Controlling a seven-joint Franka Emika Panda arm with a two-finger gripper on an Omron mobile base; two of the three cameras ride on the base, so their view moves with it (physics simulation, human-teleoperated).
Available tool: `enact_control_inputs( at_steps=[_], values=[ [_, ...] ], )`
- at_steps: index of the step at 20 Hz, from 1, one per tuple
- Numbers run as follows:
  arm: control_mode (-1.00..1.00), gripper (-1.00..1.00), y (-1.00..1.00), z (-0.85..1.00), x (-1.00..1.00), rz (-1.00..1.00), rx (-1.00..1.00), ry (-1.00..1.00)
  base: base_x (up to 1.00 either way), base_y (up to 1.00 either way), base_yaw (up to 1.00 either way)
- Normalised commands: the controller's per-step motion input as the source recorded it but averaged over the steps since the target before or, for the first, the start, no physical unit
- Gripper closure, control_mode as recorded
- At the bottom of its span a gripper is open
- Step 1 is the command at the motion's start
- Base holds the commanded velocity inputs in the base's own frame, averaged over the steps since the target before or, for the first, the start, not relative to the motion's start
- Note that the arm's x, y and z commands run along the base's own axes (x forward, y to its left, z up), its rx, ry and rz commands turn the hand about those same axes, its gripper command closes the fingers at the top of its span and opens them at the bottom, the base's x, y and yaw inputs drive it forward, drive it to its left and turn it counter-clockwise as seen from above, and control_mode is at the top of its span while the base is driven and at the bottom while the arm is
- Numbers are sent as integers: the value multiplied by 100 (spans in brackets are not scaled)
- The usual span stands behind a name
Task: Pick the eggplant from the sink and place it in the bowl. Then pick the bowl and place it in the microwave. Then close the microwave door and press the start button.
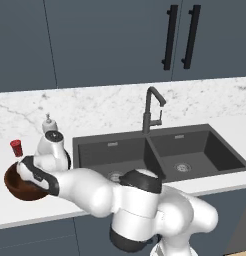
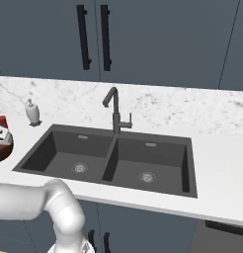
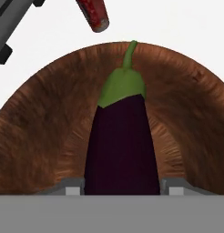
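the gripper (image 3: 120,190) is mostly cut off at the bottom of the hand view, where just two small grey finger tips (image 3: 73,186) are seen, one on either side of the eggplant (image 3: 121,145); the jaws are closed on the eggplant, whose lower end is hidden below the frame. the eggplant is held over the inside of the bowl (image 3: 41,123), its green stem cap pointing toward the far rim, and whether it touches the wood cannot be told. in the left base view the bowl (image 1: 20,189) is seen near the left end of the counter (image 1: 55,207), close to its front edge, and it is largely covered by the arm, so the hand itself is hard to make out there. in the right base view only a sliver of the bowl (image 2: 2,149) is caught at the left edge. a small red cup (image 1: 16,147) is seen behind the bowl, and a soap dispenser (image 2: 32,112) stands toward the back of the counter, left of the sink (image 2: 113,160). both basins are seen in full, with the faucet (image 2: 115,114) behind the divider. no writing or label can be read anywhere.
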Motion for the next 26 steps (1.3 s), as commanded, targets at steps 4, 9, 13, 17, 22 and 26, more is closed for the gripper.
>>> enact_control_inputs(
  at_steps=[4, 9, 13, 17, 22, 26],
  values=[
    [-100, 100, 9, -24, 2, 0, 0, 0, 0, 0, 0],
    [-100, 100, 23, -23, 15, 0, 0, 1, 0, 0, 0],
    [-100, -100, 30, -26, 25, 0, 0, 3, 0, 0, 0],
    [-100, -100, 23, -25, 11, 0, 0, 3, 0, 0, 0],
    [-100, -100, 0, 0, -3, 0, 0, 0, 0, 0, 0],
    [-100, -100, 0, 0, -12, 0, 0, -1, 0, 0, 0]
  ],
)
